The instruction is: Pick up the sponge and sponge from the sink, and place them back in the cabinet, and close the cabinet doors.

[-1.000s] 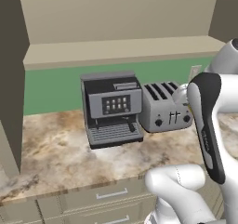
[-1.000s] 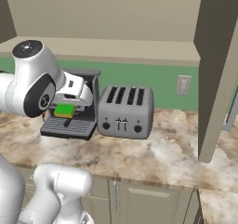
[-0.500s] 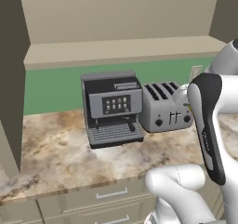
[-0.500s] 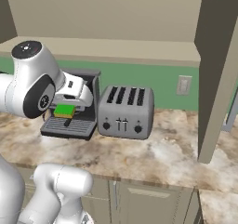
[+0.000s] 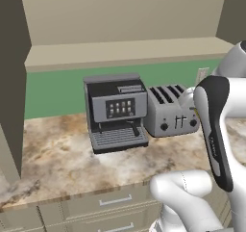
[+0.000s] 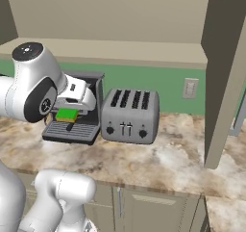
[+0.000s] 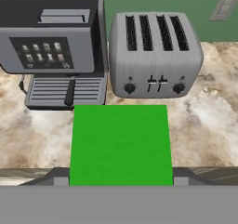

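Clamped on the bright green sponge (image 7: 121, 144), my gripper (image 6: 67, 118) hangs near the coffee machine (image 5: 115, 111), so I reckon a careless lift toward the cabinet shelf (image 6: 120, 50) could clip it.

A marbled brown-and-cream surface (image 5: 57, 163) runs across the lower half of the left base view; a green wall (image 5: 53, 94) rises behind it at mid-frame; a grey coffee machine (image 5: 116, 111) stands at centre, a silver four-slot toaster (image 5: 171, 109) just to its right; beige drawers (image 5: 103, 204) line the bottom edge; a pale wall socket (image 6: 190, 87) sits at right of centre in the right base view.
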Controlling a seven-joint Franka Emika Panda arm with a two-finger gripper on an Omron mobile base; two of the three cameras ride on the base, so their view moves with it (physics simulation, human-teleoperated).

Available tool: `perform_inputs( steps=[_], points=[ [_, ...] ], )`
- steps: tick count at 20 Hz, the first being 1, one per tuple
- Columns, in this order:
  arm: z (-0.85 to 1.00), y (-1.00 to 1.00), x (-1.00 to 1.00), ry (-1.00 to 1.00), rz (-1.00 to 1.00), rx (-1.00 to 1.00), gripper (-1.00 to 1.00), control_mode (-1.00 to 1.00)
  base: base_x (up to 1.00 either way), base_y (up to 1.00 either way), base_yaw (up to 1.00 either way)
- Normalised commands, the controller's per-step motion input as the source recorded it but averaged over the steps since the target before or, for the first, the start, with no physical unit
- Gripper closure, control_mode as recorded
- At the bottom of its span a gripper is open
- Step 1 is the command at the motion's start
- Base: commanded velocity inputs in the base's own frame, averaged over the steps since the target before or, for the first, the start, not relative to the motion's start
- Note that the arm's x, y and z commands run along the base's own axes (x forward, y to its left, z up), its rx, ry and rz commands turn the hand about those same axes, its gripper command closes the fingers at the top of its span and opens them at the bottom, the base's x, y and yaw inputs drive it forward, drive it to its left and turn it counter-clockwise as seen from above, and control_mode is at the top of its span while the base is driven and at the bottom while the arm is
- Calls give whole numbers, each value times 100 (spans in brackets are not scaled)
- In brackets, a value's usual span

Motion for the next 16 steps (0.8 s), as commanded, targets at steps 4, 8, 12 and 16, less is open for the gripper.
perform_inputs(
  steps=[4, 8, 12, 16],
  points=[
    [0, 0, 0, -1, 0, 0, 100, -100, 0, 0, 0],
    [1, 0, 0, -11, 0, 0, 100, -100, 0, 0, 0],
    [8, 0, 0, -17, 0, 0, 100, -100, 0, 0, 0],
    [8, 7, 0, -19, 0, 0, 100, -100, 0, 0, 0]
  ],
)
